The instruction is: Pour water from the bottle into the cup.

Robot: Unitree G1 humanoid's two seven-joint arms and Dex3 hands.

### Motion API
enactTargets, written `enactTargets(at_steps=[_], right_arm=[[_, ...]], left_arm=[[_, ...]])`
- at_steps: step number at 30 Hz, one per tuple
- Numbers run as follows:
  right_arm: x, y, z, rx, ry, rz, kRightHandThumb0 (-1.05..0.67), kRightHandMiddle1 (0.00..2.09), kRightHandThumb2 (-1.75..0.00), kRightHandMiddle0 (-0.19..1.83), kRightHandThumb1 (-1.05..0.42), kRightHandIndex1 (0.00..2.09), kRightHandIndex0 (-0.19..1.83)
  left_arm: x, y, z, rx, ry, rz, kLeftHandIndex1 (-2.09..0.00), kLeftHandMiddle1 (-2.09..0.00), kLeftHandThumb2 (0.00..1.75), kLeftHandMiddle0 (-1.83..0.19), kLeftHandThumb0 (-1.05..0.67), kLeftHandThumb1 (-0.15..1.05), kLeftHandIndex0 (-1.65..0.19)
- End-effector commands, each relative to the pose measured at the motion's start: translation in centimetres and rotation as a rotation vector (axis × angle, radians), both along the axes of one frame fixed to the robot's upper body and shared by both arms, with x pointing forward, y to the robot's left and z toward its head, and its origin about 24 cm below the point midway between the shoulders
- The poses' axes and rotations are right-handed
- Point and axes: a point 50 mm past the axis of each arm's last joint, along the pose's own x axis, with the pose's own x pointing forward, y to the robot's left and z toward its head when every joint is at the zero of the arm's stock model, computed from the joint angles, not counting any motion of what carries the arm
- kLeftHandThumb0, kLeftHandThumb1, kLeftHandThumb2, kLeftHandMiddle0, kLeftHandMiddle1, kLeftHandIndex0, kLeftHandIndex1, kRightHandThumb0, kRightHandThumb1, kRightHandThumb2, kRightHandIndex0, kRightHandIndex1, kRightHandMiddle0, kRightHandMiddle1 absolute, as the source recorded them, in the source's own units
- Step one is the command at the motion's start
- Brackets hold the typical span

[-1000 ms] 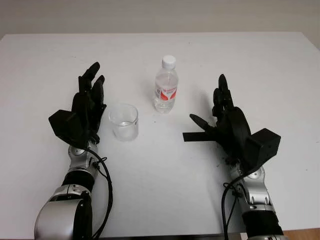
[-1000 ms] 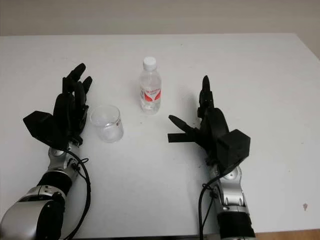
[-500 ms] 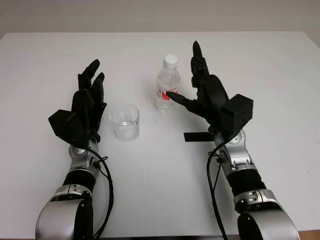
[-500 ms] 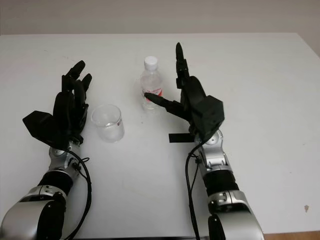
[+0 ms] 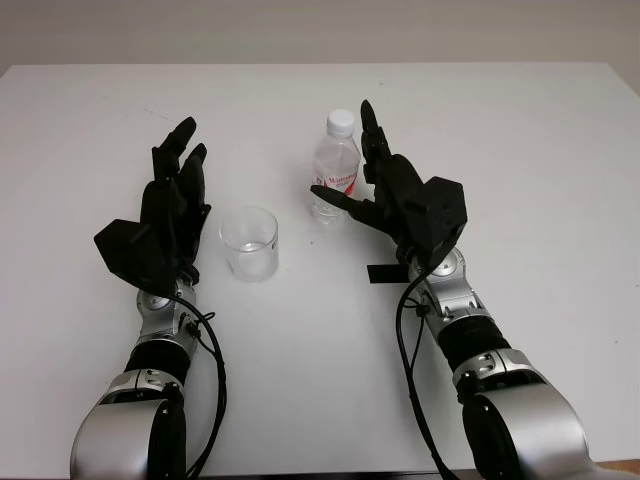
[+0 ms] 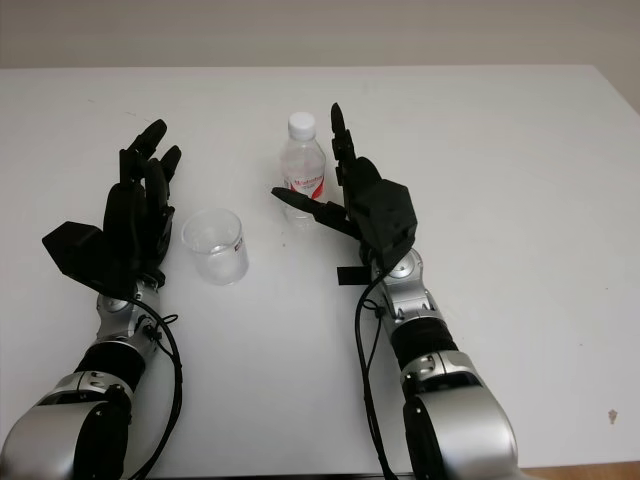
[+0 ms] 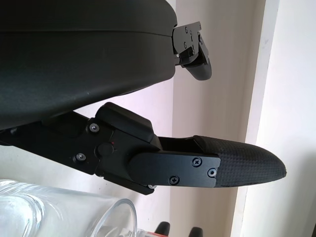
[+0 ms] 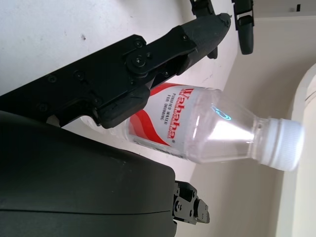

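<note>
Closer now, right hand [image 5: 385,195] brackets the bottle [image 5: 336,165], fingers open (left hand [image 5: 165,215] open beside cup [image 5: 249,243]).

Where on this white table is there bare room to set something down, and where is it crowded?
Bare: the white table beyond the clear plastic water bottle, its right side, and the near middle between the forearms. Crowded: the open left hand, clear glass cup, bottle and open right hand around it.
</note>
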Motion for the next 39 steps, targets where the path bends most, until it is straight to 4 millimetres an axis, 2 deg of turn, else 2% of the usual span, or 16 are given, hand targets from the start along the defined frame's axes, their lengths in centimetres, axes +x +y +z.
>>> enactTargets(at_steps=[1,21,33,34,35,36,37,38,39], right_arm=[[0.4,0.7,0.6,0.003,-0.007,0.011,-0.92,0.00,-0.05,-0.19,-0.87,0.00,-0.19],[1.4,2.8,1.2,0.013,0.056,0.068,-0.88,0.00,-0.05,-0.19,-0.85,0.00,-0.19],[1.6,2.9,1.5,0.013,0.047,0.040,-0.82,0.00,-0.05,-0.19,-0.85,0.00,-0.19],[1.6,2.9,1.5,0.017,0.047,0.015,-0.80,0.03,-0.05,-0.13,-0.85,0.02,-0.15],[1.6,2.9,1.4,0.027,0.050,-0.012,-0.74,0.15,-0.06,0.07,-0.86,0.14,0.06],[1.7,2.9,1.4,0.042,0.056,-0.034,-0.70,0.45,-0.05,0.12,-0.86,0.40,0.13],[1.7,2.9,1.4,0.058,0.063,-0.049,-0.65,0.99,-0.05,0.11,-0.87,0.93,0.13],[1.7,2.9,1.3,0.065,0.067,-0.055,-0.59,1.52,-0.06,0.25,-0.89,1.50,0.31],[1.7,2.9,1.3,0.059,0.068,-0.057,-0.56,1.75,-0.06,0.36,-0.91,1.74,0.45]], left_arm=[[-0.9,0.1,-2.0,-0.022,0.058,0.011,-0.86,-0.71,0.42,0.19,-1.05,1.05,0.19],[-1.0,-0.1,-2.1,-0.023,0.056,0.015,-0.82,-0.66,0.42,0.19,-1.05,1.05,0.19],[-1.0,-0.1,-2.0,-0.026,0.050,0.018,-0.82,-0.66,0.42,0.19,-1.05,1.05,0.19],[-1.0,-0.1,-2.0,-0.027,0.049,0.018,-0.82,-0.66,0.42,0.19,-1.05,1.05,0.19],[-1.0,-0.1,-2.0,-0.027,0.049,0.019,-0.82,-0.66,0.42,0.19,-1.05,1.05,0.19],[-1.0,-0.1,-1.9,-0.027,0.049,0.018,-0.82,-0.67,0.42,0.19,-1.05,1.05,0.19],[-1.0,-0.1,-2.0,-0.027,0.050,0.017,-0.83,-0.67,0.42,0.19,-1.05,1.05,0.19],[-1.0,-0.1,-2.0,-0.024,0.050,0.015,-0.83,-0.67,0.42,0.19,-1.05,1.05,0.19],[-1.0,-0.1,-2.0,-0.024,0.051,0.017,-0.83,-0.67,0.42,0.19,-1.05,1.05,0.19]])
